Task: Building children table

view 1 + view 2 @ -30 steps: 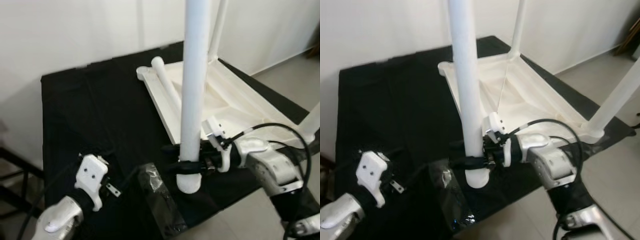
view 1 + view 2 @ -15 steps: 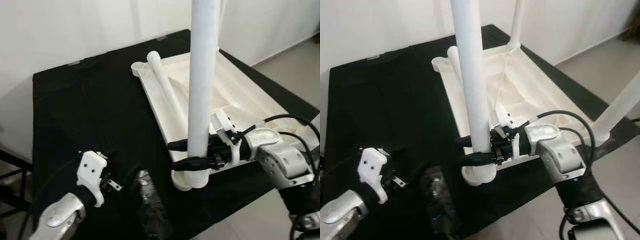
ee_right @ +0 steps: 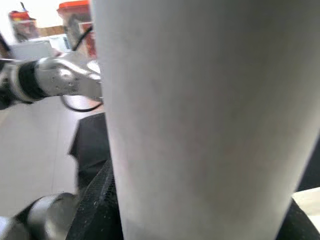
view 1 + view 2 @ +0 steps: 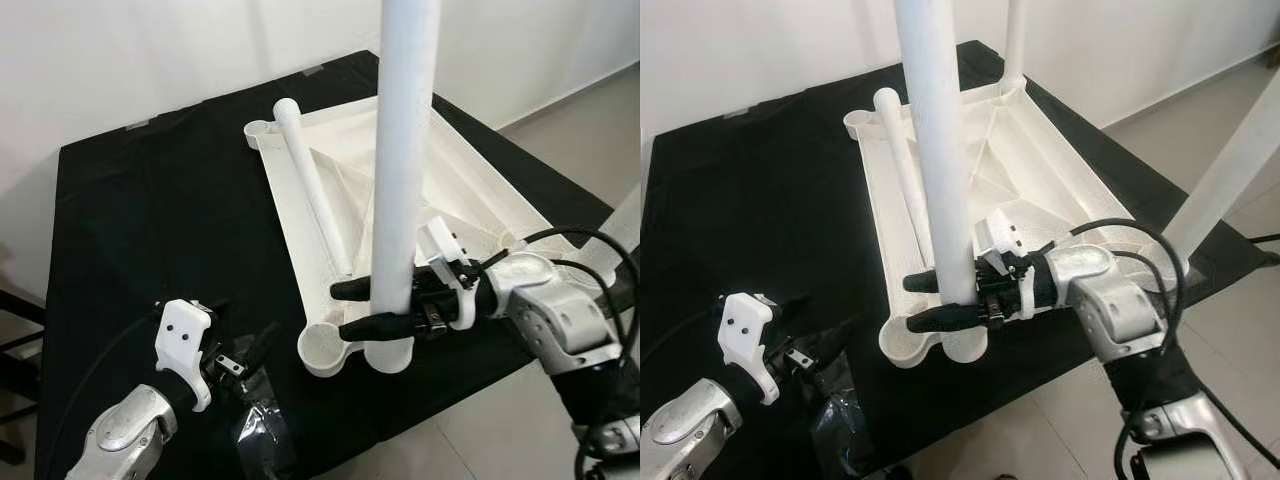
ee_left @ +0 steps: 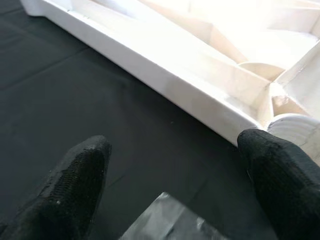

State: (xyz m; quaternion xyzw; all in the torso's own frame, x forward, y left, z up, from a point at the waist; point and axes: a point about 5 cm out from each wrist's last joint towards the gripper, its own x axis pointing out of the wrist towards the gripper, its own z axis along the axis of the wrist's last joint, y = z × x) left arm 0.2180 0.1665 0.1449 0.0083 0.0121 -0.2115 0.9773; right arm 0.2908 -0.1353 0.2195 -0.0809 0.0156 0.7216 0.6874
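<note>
The white table top (image 4: 480, 200) lies upside down on a black cloth. Two legs stand fitted, at its back corner (image 4: 1015, 40) and its right corner (image 4: 1230, 160). A loose leg (image 4: 315, 190) lies inside along the left rim. My right gripper (image 4: 345, 311) is shut on another white leg (image 4: 400, 200), held upright near its lower end. That end rests right beside the empty near-corner socket (image 4: 322, 348). My left gripper (image 5: 175, 190) hangs open over the cloth, just left of that corner, with nothing in it.
A clear plastic bag (image 4: 260, 440) lies on the cloth under my left gripper. The far-left corner socket (image 4: 258, 130) stands empty. The black cloth (image 4: 150, 230) ends close in front; grey floor tiles (image 4: 590, 110) show to the right and a white wall behind.
The camera view has shifted. My right gripper has brought the upright leg's lower end from the cloth in front of the table to just beside the near-corner socket. The left gripper has hardly moved.
</note>
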